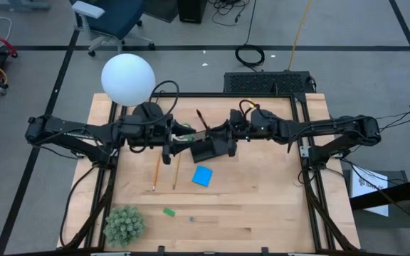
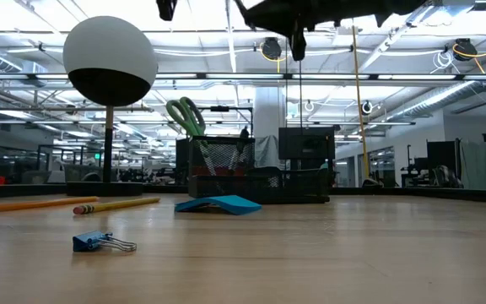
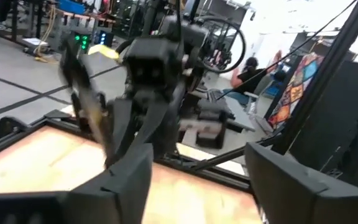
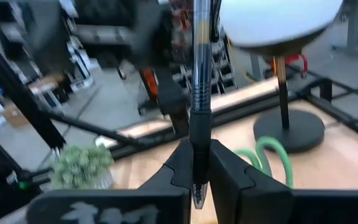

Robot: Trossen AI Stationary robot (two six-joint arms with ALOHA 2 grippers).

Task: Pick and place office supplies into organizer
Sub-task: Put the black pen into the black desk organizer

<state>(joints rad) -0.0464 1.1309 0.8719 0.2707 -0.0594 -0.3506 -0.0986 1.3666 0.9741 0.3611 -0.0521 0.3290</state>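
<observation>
Pen (image 4: 199,93): slim, clear-and-dark barrel, glossy plastic. Clamped between the closed fingers of the right gripper (image 4: 195,163), tip just past the fingertips, barrel running crosswise to the fingers. From above, its long axis runs diagonally over the organizer (image 1: 212,148).

Organizer: black mesh tray, rectangular, at the table's middle, between the two grippers. Green-handled scissors (image 2: 186,116) stand in it, loops up, leaning slightly.

Left gripper (image 1: 169,144): just beside the organizer, fingers spread wide, holding nothing.

Pencils (image 1: 166,173): two, thin, orange-yellow, lying nearly parallel on the wooden table (image 1: 262,206), long axes running roughly from the organizer toward the near edge. In the low view, pink eraser ends point left.

Note pad (image 1: 202,176): blue, square, flat, just in front of the organizer.

Eraser (image 1: 169,211): small green block, well apart from the organizer.

Binder clip (image 2: 99,242): blue, wire handles, near the front edge.

Lamp (image 1: 127,79): white matte globe, round black base.

Plant ball (image 1: 124,225): fuzzy green, at the near left corner.
</observation>
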